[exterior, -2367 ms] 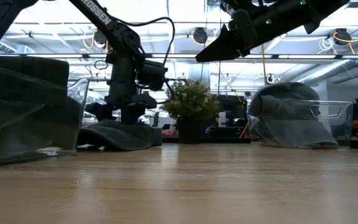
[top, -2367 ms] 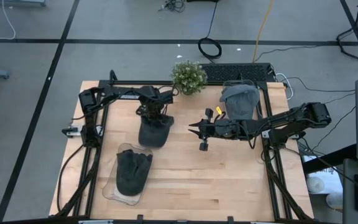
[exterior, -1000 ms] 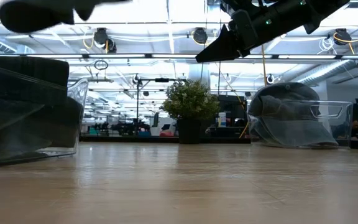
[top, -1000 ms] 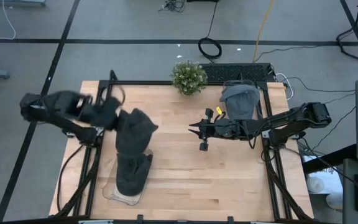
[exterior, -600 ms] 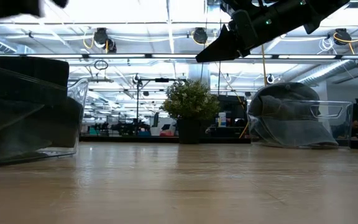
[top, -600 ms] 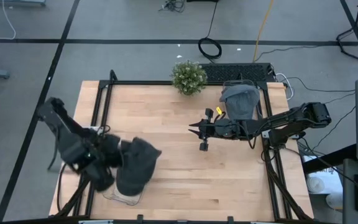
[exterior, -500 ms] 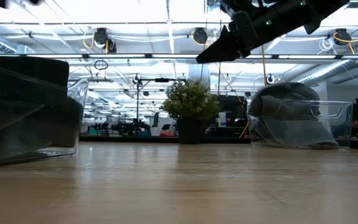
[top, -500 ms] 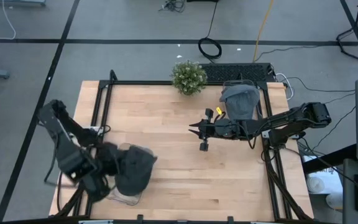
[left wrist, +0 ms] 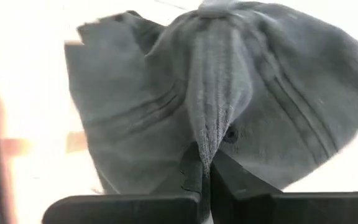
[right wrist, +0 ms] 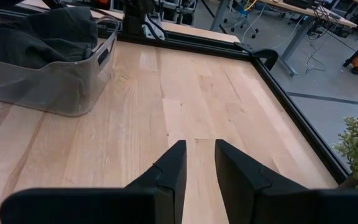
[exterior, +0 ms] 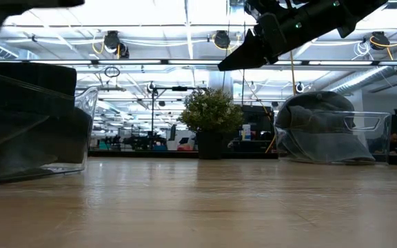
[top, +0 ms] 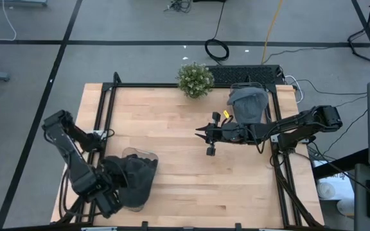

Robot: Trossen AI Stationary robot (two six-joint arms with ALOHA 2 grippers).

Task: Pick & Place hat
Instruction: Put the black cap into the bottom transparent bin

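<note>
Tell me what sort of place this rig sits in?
Probably a robotics lab or open workshop: the wooden table sits in a black metal frame, cables trail over the grey floor, and the low view shows rows of ceiling lights.

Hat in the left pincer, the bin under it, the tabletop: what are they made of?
Hat: dark grey woven fabric, matte; stitched seams, soft folds where the shut left pincer pinches it.
Bin: clear plastic, probably rigid; see-through glossy walls.
Tabletop: pale wood planks, looks like butcher block; visible grain and joints, slight sheen.
</note>
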